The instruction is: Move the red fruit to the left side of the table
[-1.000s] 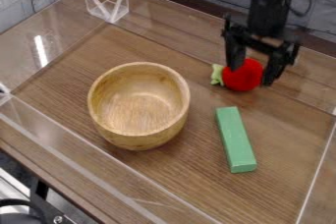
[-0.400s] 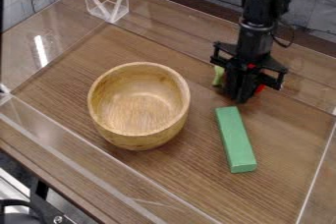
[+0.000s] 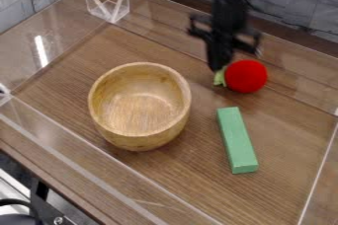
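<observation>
The red fruit [image 3: 246,75], a small toy strawberry with a green leafy end pointing left, lies on the brown wood-grain table [image 3: 152,46] at the right rear. My gripper [image 3: 223,59] hangs just above and to the left of it. Its dark fingers are drawn together into a narrow point with nothing between them. The fruit lies free on the tabletop, beside the fingertips and outside them.
A wooden bowl [image 3: 101,89] stands left of centre. A flat green block [image 3: 238,139] lies in front of the fruit. Low clear acrylic walls [image 3: 106,4] border the table on all sides.
The gripper came down around the fruit with open fingers, shut, then rose and shifted left. The fruit stayed on the table, a little right of the fingers.
</observation>
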Available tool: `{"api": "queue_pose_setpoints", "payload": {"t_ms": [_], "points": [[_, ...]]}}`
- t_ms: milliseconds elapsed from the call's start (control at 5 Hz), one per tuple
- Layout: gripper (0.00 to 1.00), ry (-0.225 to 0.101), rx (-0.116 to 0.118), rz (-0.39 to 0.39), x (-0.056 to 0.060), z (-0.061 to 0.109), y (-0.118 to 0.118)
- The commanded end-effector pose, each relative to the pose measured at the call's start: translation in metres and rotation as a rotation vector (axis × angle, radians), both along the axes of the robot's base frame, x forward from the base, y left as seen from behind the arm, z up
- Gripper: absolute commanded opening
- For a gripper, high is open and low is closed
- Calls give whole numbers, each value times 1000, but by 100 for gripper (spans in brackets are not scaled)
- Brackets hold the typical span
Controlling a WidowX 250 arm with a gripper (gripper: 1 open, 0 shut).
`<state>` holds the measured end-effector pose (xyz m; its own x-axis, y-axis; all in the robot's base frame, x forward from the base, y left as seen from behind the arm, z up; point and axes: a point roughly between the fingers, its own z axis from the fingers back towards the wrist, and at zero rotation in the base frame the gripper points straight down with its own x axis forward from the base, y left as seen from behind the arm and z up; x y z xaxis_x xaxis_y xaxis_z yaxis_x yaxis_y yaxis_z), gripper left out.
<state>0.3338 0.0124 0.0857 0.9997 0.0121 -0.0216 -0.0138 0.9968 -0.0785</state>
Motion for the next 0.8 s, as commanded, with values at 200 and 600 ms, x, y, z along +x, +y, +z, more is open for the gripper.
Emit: {"api": "queue_pose_setpoints", "payload": {"t_ms": [200,600], "points": [[0,-87,-22,25,18,40,7],[100,-56,-50,-50,20,32,-24]]}}
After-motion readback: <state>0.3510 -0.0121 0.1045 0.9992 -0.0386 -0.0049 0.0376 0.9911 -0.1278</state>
